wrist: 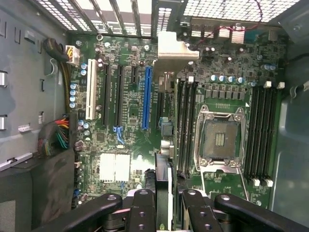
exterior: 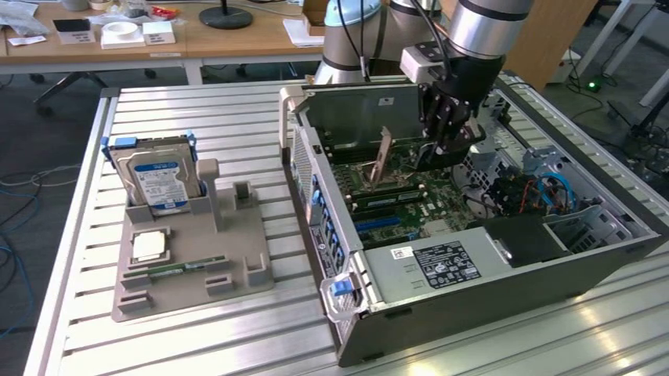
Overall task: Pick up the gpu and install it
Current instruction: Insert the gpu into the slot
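gpu [wrist: 163, 175] edge-on in pincer [wrist: 166, 205], faces hidden

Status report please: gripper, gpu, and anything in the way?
Status: gripper shut on gpu. Card upright inside open case, above motherboard, beside blue slot. Slot unoccupied, nothing seen blocking.

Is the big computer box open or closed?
Open. The computer box has no side cover, so its green board shows inside.

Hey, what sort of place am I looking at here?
Most likely a robotics lab or workshop: a robot arm reaches into an open computer case on a slotted metal bench, with cluttered wooden desks behind.
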You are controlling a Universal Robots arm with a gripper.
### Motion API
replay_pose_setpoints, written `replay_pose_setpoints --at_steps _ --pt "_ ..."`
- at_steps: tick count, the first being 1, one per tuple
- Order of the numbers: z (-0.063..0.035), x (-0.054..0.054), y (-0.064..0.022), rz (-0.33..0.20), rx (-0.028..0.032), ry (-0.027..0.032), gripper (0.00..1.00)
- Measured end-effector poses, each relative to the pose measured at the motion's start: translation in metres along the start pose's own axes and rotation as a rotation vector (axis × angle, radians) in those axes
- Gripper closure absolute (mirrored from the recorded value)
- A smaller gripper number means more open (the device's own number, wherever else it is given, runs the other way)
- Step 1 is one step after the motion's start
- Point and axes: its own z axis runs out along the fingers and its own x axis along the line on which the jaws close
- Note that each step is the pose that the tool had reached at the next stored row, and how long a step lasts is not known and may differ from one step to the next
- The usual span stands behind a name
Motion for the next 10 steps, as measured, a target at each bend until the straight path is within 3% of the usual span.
replay_pose_setpoints --at_steps 10 --pt "0.0055 0.003 0.0096 -0.016 -0.0005 0.0003 0.74"
